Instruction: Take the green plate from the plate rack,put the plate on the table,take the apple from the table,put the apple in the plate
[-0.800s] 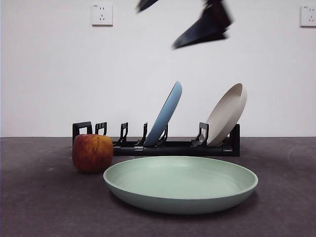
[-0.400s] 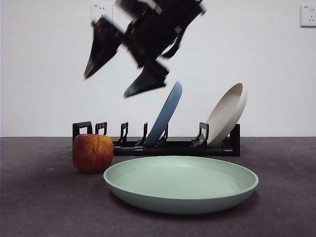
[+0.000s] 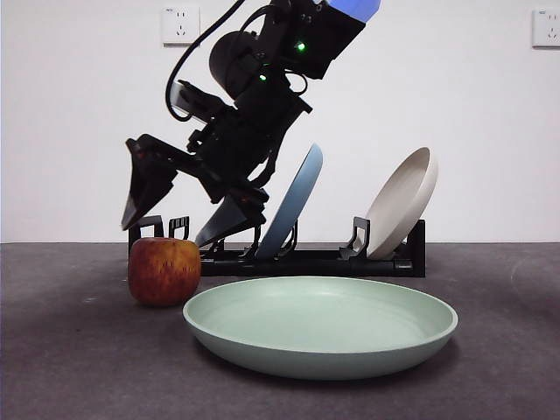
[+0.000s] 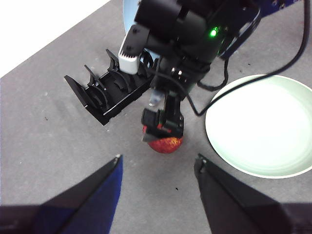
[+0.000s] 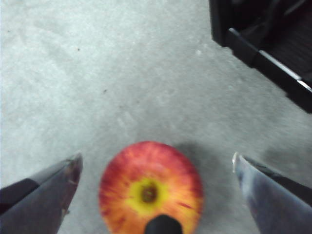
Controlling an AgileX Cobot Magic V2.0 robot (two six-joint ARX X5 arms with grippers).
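Right gripper (image 3: 179,210): we are seeing it come down from above the long black plastic plate rack (image 3: 289,254) within the last second; it is now hanging just above the red, yellow-streaked apple (image 3: 164,270), jaws spread wide to either side, not touching.

Apple: sitting on the dark grey table (image 3: 70,350), just beside the rack's end.

Pale sage green plate (image 3: 320,324): lying flat on the table, so we are judging the pick-up next.

Left gripper (image 4: 156,175): waiting high, jaws apart.

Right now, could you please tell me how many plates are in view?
3. The pale sage green round plate lies flat on the dark grey table; the blue plate and the beige plate stand tilted in the black slotted plate rack.
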